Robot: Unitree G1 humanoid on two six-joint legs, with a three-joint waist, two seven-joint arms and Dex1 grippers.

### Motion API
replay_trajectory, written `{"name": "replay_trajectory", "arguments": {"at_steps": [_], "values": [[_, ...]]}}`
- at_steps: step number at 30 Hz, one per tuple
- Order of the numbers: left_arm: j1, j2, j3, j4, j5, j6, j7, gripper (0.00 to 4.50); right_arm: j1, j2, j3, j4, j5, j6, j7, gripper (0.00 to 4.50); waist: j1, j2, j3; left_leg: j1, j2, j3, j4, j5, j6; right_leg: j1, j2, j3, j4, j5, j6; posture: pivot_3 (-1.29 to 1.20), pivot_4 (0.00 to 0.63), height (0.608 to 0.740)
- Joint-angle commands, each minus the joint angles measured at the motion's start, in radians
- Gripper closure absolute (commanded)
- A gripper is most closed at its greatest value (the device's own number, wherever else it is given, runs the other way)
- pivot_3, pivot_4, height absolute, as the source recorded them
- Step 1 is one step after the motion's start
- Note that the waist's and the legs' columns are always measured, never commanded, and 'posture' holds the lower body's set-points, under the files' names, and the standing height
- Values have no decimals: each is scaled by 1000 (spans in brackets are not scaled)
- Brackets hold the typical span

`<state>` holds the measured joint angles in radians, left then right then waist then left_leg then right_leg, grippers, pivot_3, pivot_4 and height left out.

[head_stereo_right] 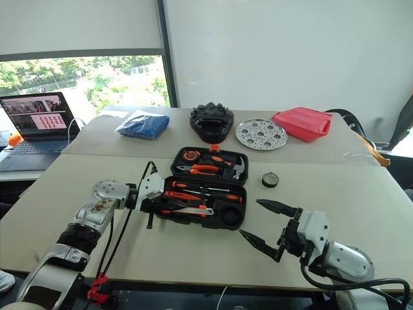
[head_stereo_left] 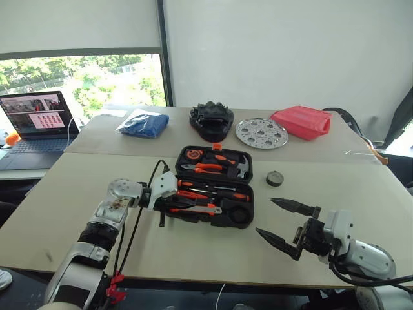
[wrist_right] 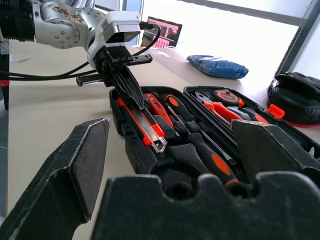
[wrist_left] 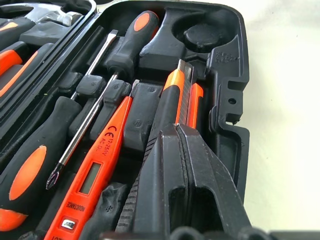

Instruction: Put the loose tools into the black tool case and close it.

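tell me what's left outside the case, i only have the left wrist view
Observer: One small dark round disc lies on the table, to the right of the black tool case and apart from it.
Operator: where's the right gripper
Observer: The right gripper hovers open and empty near the case's front right corner.
Operator: how's the lid
Observer: The lid lies fully open on the case's far side.
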<state>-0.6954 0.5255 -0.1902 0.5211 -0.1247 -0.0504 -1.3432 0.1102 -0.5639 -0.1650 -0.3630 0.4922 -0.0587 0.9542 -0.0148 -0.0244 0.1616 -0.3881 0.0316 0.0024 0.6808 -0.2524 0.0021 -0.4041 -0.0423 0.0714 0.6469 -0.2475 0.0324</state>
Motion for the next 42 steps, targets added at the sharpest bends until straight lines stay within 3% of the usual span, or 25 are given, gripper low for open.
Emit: {"name": "replay_trajectory", "arguments": {"at_steps": [1, 12, 23, 36, 42], "values": [[-5, 11, 23, -12, -10, 19, 15, 4445, 4, 0, -11, -38, 12, -15, -7, 0, 0, 0, 0, 0, 0, 0, 0, 0, 0, 0, 0, 0, 0, 0, 0, 0, 150, 740], [8, 13, 46, -75, -46, 38, 21, 4445, 10, -2, -13, -38, 14, -17, -4, 0, 0, 0, 0, -1, 0, 0, 0, 0, 0, -1, 0, 0, -1, 0, 0, 0, 150, 740], [8, 32, 2, -24, 34, 47, 73, 4445, -5, -4, -10, -28, 12, -13, -3, 0, 0, 0, 0, -1, 0, 0, 0, 0, 0, 0, 0, 0, -1, 0, 0, 0, 150, 740], [7, 14, -118, -47, 85, 223, 19, 4445, -4, -10, -20, -33, 15, -12, 1, 0, 2, 1, 0, 2, 0, 0, 0, 0, 0, 2, 0, 0, 0, -3, 5, 0, 150, 740], [-4, -20, -151, -16, 123, 209, 39, 4445, -6, -12, -27, -31, 18, -10, 0, 0, 5, 1, -1, 2, 0, 0, 0, 0, 0, 3, 0, 0, -1, -3, 5, 0, 150, 740]]}}
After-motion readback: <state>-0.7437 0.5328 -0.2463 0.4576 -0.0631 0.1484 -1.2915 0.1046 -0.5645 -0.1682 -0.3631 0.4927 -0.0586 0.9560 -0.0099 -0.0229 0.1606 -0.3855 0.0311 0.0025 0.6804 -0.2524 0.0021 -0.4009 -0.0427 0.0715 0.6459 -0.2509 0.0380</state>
